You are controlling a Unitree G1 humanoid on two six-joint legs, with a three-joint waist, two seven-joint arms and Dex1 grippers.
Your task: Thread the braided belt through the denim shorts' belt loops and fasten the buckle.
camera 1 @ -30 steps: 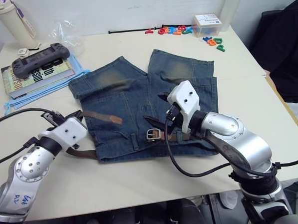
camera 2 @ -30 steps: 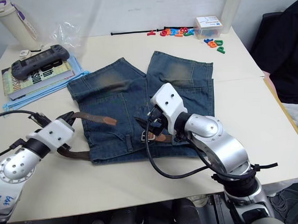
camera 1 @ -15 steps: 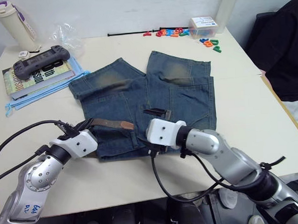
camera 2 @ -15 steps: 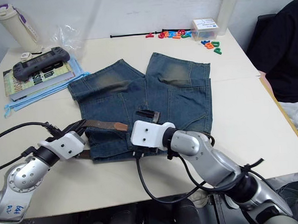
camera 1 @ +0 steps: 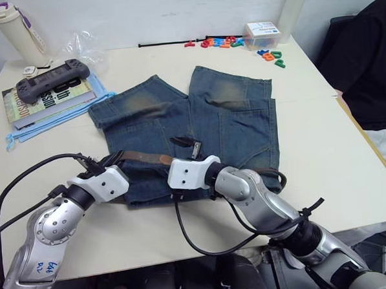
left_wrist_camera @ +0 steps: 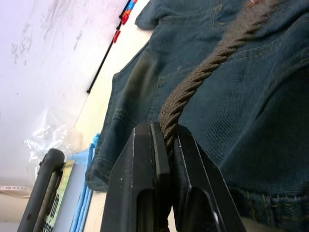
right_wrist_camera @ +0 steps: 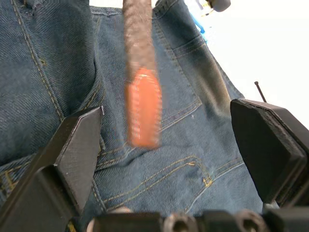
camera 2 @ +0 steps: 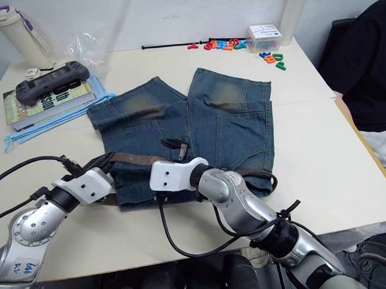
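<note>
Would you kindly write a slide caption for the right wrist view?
Open right gripper poised around the braided belt's orange-tipped free end above the denim shorts.

**Legible Markings**

We can read little for certain. The book [camera 1: 45,100] cover carries large letters, partly hidden by the game controller [camera 1: 52,77]. Handwritten blue marks on the left arm [camera 1: 47,267] remain illegible.

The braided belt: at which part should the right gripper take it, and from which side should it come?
Probably at the tan tip of the braided belt, which lies free between the open right gripper fingers. Come from the buckle side, closing across its flat width; the left gripper already clamps the strap.
</note>
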